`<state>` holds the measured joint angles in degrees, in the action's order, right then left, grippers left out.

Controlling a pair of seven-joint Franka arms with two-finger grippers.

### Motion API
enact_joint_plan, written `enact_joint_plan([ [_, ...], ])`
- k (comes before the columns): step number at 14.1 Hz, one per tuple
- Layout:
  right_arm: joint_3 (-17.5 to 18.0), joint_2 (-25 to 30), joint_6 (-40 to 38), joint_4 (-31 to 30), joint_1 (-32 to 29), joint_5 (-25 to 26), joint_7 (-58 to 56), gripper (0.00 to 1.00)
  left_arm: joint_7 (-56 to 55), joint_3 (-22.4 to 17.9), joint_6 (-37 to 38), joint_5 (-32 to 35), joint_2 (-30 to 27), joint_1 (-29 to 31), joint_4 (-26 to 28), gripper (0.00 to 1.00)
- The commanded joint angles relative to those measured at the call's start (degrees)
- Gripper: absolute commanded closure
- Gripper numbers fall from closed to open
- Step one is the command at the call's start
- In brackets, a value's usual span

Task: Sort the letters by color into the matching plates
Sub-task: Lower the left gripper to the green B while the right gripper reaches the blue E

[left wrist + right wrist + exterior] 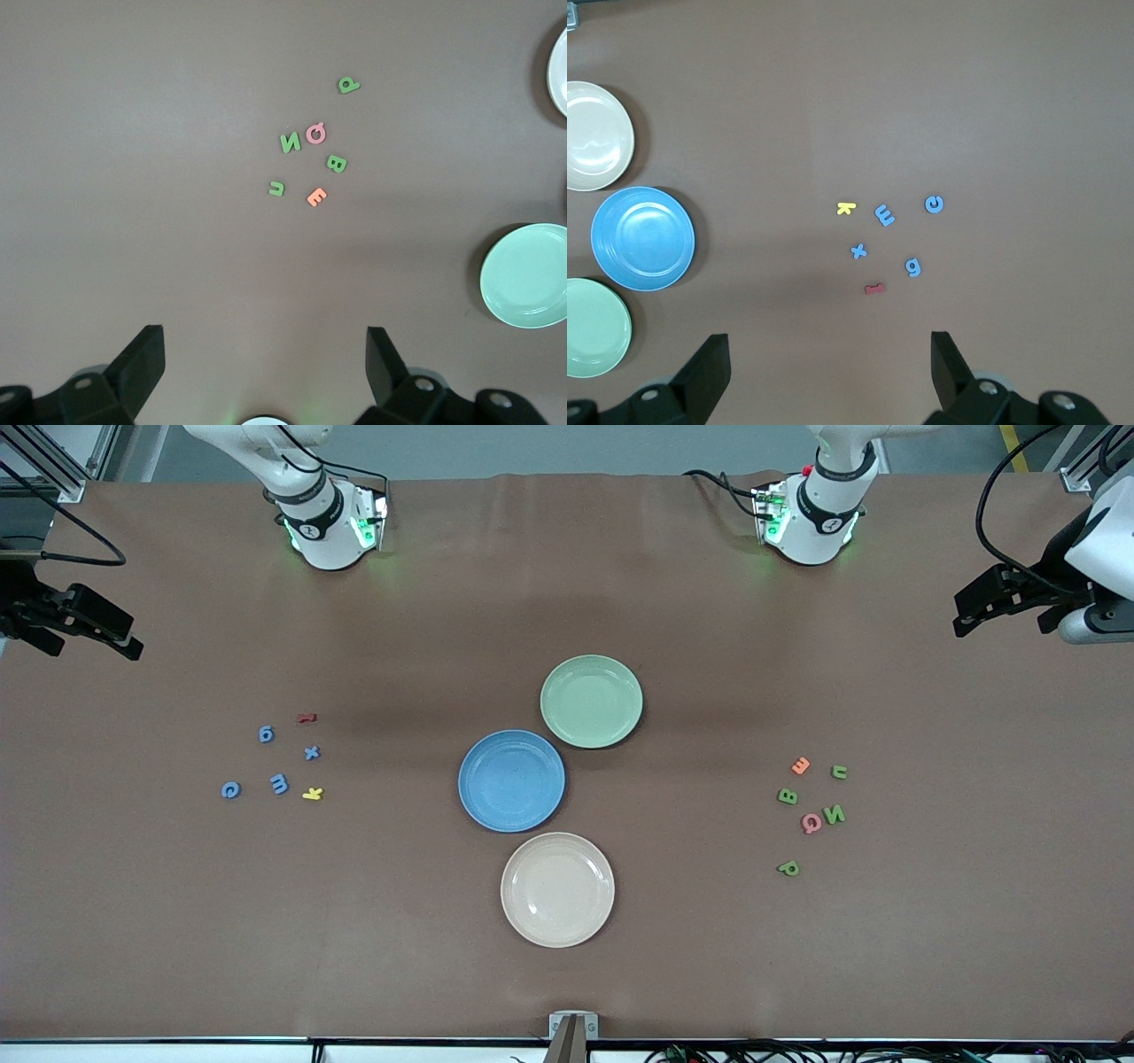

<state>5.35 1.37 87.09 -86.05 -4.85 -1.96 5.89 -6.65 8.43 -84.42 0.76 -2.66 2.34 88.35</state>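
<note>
The blue plate (511,780) and the pale green plate (591,701) sit empty at mid-table, close together. Four blue letters (279,783) lie toward the right arm's end and show in the right wrist view (884,214). Four green letters (787,796) lie toward the left arm's end and show in the left wrist view (291,142). My right gripper (89,615) is open and empty, high above the table's edge at its end. My left gripper (983,607) is open and empty, high above the table at its end. Both arms wait.
A cream plate (557,888) sits nearer the camera than the blue plate. A red letter (306,717) and a yellow letter (313,793) lie among the blue ones. An orange letter (801,765) and a pink letter (811,823) lie among the green ones.
</note>
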Motion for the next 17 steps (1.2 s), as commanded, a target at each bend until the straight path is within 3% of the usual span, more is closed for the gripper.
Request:
enact_joint_plan([
  [1, 0.45, 1.1, 0.27, -0.35, -0.87, 0.99, -0.7, 0.0, 1.02, 0.18, 1.19, -0.06, 0.46, 0.56, -1.34, 0.0],
  [6, 0.01, 1.01, 0.28, -0.35, -0.78, 0.99, -0.7, 0.0, 1.2, 0.0, 1.01, 0.21, 1.25, 0.64, -1.43, 0.0],
  [11, -0.07, -0.3, 0.45, -2.36, -0.86, 0.99, -0.79, 0.0, -0.03, 0.18, -4.6, 2.85, 7.05, 0.29, 0.58, 0.0],
  [17, 0.01, -2.76, 15.89, -16.76, -4.64, 0.99, -9.66, 0.0, -6.78, 0.18, -25.93, 2.67, 7.93, 0.47, 17.53, 0.0],
])
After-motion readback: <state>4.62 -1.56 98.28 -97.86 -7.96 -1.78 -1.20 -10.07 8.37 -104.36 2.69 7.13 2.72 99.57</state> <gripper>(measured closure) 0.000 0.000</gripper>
